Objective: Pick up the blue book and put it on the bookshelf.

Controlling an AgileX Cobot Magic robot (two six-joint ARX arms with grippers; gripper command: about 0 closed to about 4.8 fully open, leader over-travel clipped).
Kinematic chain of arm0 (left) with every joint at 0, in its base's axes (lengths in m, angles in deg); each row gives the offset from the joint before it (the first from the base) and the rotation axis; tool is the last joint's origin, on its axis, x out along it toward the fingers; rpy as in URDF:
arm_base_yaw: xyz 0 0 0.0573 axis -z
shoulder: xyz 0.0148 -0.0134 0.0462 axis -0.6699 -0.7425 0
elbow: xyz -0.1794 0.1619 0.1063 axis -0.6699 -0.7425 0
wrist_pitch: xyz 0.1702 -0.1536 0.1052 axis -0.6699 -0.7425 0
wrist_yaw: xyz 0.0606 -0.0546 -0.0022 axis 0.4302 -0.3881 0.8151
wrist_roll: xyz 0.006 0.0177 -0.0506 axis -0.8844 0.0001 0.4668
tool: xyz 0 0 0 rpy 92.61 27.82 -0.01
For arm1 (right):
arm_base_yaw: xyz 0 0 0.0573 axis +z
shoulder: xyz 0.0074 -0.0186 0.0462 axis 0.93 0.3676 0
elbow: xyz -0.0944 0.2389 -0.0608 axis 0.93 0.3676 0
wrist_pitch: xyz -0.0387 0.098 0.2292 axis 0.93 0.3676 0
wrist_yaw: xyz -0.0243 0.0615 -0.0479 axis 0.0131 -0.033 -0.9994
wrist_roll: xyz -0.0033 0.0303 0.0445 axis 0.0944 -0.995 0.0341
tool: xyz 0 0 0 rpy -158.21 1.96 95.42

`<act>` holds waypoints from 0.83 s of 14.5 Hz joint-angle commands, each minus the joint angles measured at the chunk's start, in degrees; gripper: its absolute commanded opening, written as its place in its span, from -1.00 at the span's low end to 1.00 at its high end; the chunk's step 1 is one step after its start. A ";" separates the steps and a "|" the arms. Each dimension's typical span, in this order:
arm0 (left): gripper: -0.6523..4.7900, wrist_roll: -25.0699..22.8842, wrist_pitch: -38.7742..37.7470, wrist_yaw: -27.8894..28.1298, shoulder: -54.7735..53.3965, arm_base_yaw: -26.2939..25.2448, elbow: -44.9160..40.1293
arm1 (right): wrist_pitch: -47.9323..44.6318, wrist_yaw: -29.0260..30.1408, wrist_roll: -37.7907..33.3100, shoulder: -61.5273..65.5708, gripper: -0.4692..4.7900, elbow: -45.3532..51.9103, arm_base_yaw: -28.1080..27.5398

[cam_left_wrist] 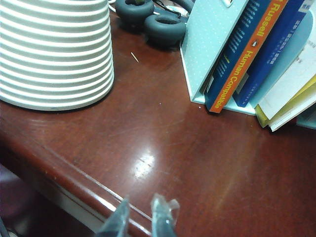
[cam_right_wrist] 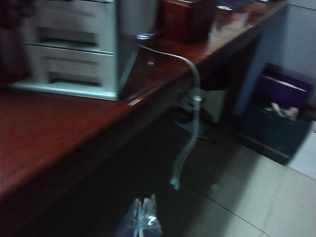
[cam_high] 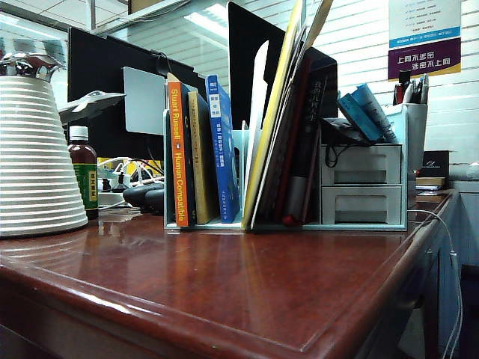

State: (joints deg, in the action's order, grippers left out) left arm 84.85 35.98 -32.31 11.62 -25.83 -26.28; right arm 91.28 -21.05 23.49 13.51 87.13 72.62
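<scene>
Blue book (cam_high: 222, 146), thick, bright-blue paperback with white lettering down its spine: upright in the pale mint-green desktop bookshelf (cam_high: 359, 224), in the slot group at the rack's end nearest the ribbed white cone-shaped lamp base (cam_high: 34, 161). Flanked there by an orange-spined "Human Compatible" paperback (cam_high: 178, 149) and a mustard-yellow book (cam_high: 200, 157) on the side toward the lamp base, and by white and yellow folders (cam_high: 269, 112) leaning on the far side. Same blue spine (cam_left_wrist: 271, 49) visible from the left wrist view, just beside the orange one (cam_left_wrist: 244, 59), bottom edge resting on the rack's floor.

Rack itself on the polished reddish-brown wooden desk (cam_high: 224, 292), two little pale drawers (cam_high: 361, 183) stacked at the end away from the lamp base, pen cup (cam_high: 413, 123) beside them. Brown medicine bottle with white cap (cam_high: 82, 172) between lamp base and rack, dark grey headphones (cam_left_wrist: 158, 22) behind.

Left gripper (cam_left_wrist: 140, 217) above the desk's front edge, well apart from the rack, clear fingertips (cam_left_wrist: 163, 212) slightly parted, nothing between them. Right gripper (cam_right_wrist: 142, 217) off the desk's side, over the tiled floor, away from the rack's drawer end (cam_right_wrist: 74, 49); fingertips pressed together, empty. White cable (cam_right_wrist: 190, 118) hanging from the desk edge near that gripper, not touching it.
</scene>
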 commanded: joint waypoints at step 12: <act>-0.53 -10.86 -2.21 1.55 8.66 -11.82 -4.31 | -0.52 -0.09 -0.04 -0.04 -0.82 0.04 -0.76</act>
State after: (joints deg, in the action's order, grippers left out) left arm 77.33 33.12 -26.61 19.38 -36.49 -30.06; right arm 91.26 -21.07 23.49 13.51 87.13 71.83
